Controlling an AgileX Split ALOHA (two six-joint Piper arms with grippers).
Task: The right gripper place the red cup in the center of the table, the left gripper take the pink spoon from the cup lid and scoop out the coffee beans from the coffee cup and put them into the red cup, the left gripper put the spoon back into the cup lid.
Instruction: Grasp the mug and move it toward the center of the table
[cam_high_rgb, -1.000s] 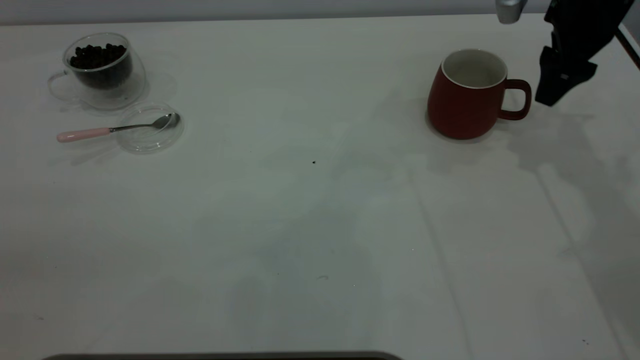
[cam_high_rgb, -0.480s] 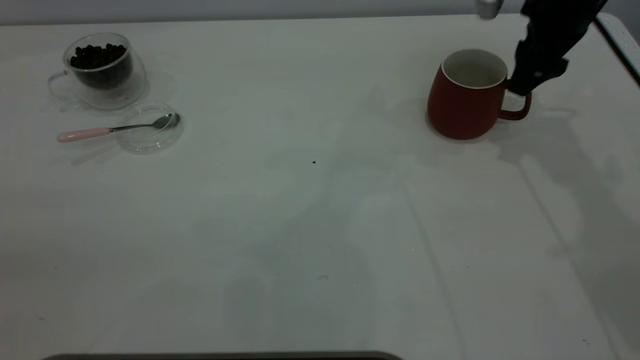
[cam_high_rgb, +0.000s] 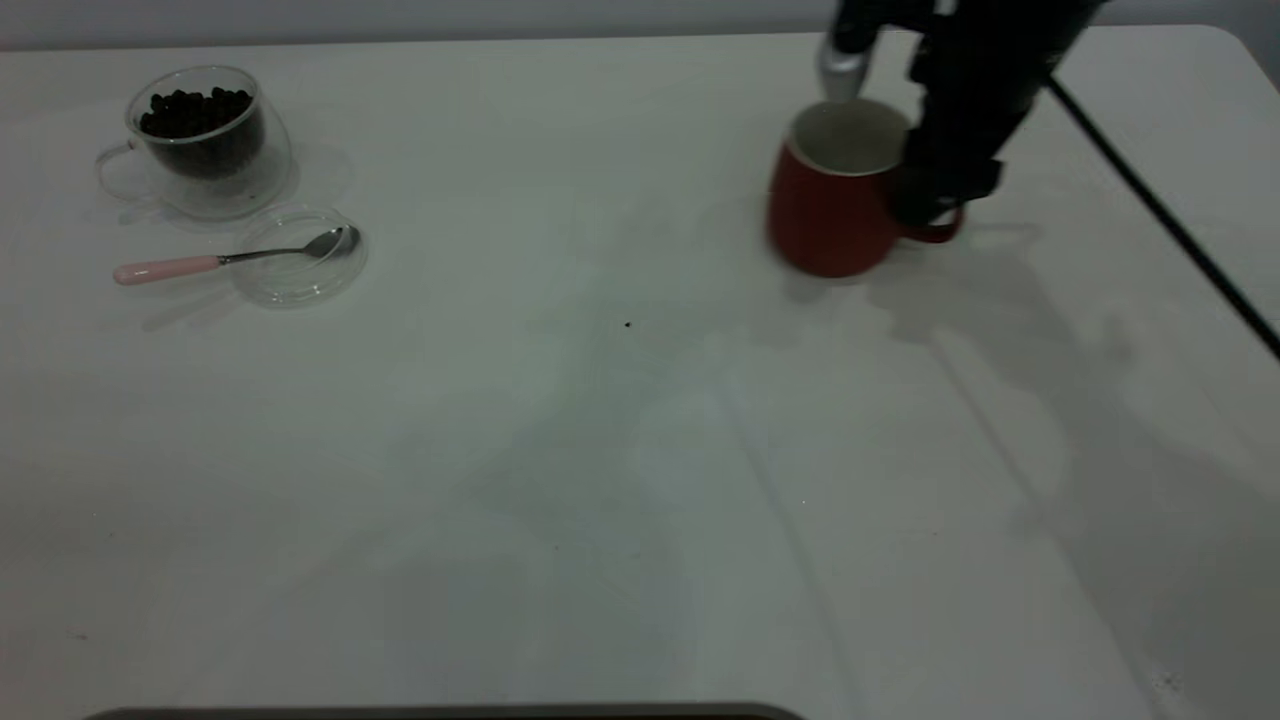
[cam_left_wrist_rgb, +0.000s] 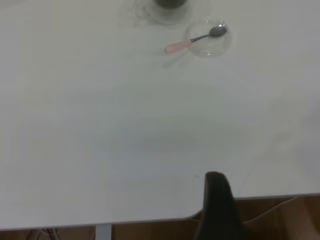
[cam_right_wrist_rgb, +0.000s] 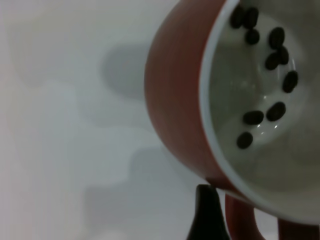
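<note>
The right gripper is seen at the handle of the red cup, on the cup's far-right side. The handle looks held by it, w/ one dark finger right beside the handle in the right wrist view, so it's judged clenched on the handle. The cup is upright. A few beans are seen lying inside it already.

The next move turns on one thing: the middle of the table lies away from the gripper, past the cup's body, toward the left arm's side. So the cup must be carried that way, handle trailing.

Much farther off that way, well apart, the pink spoon is seen, its bowl resting in the cup lid, handle pointing away from the gripper. Just beyond it the coffee cup w/ coffee beans is found.

The left gripper is parked off the table edge; its grip can't be told
</note>
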